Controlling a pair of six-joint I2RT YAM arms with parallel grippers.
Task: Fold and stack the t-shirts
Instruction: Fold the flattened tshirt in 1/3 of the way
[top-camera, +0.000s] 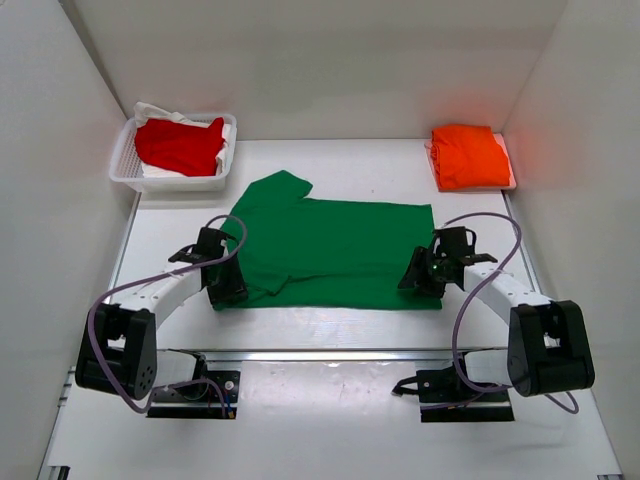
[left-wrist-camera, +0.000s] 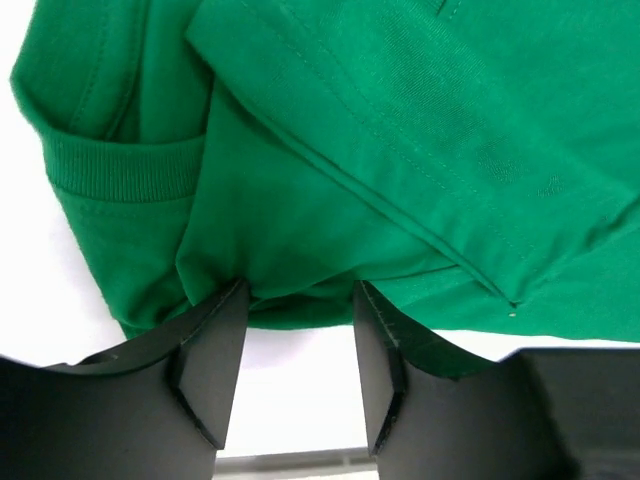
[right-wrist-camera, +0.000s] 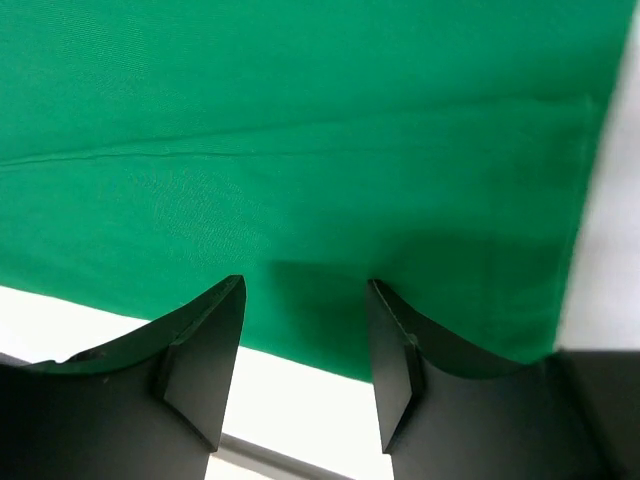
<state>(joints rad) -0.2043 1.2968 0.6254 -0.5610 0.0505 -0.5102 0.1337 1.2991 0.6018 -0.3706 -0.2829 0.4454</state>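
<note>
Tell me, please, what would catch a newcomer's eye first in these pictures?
The bright green t-shirt spread mid-table dominates, with the left fingers and right fingers open at its near edge. Behind it, a folded orange t-shirt sits far right and a red t-shirt lies in the white basket far left.

White table: green shirt lies flat mid-table, partly folded (one sleeve points to the far side). White mesh basket at far-left corner. Folded orange shirt at far-right corner, on a thin white board.
</note>
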